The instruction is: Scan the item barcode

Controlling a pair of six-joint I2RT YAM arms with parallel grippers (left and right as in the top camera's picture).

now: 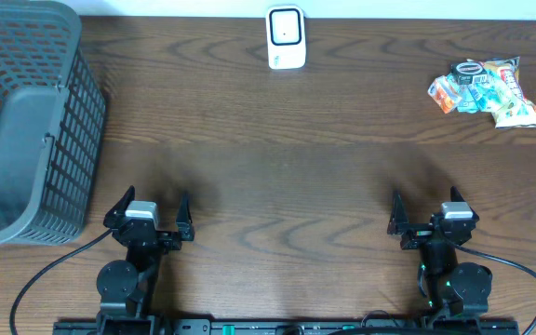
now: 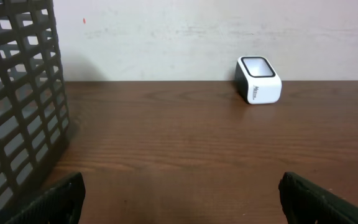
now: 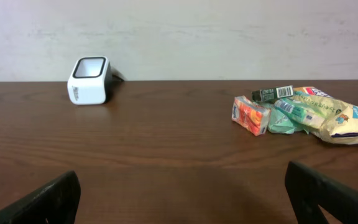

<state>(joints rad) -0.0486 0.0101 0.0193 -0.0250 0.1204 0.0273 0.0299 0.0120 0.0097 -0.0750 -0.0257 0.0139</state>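
Stock on my table (image 1: 277, 158), counted from the three feeds:

- Grippers, two. The left gripper (image 1: 151, 214) and right gripper (image 1: 433, 220) both sit at the near edge, jaws spread wide, holding nothing. Each wrist view gives me only the two dark fingertips (image 2: 55, 200) at the bottom corners, cut off by the frame.
- Barcode scanner (image 1: 286, 38), one. White with a dark window on top, at the far edge near the middle, well apart from both grippers.
- Basket (image 1: 26, 130), one. Grey plastic mesh on the far left, cut off at the left edge of the overhead view.
- Items to scan: one loose pile of packets (image 1: 487, 88), far right, well apart from the scanner.
  - I count four: an orange box (image 3: 251, 116), a dark narrow pack (image 3: 272, 93) showing a barcode, a pale green packet (image 3: 289, 119) and a yellow bag (image 3: 344, 119).
  - They overlap, so I cannot be sure of the count. The labels are too small to read.
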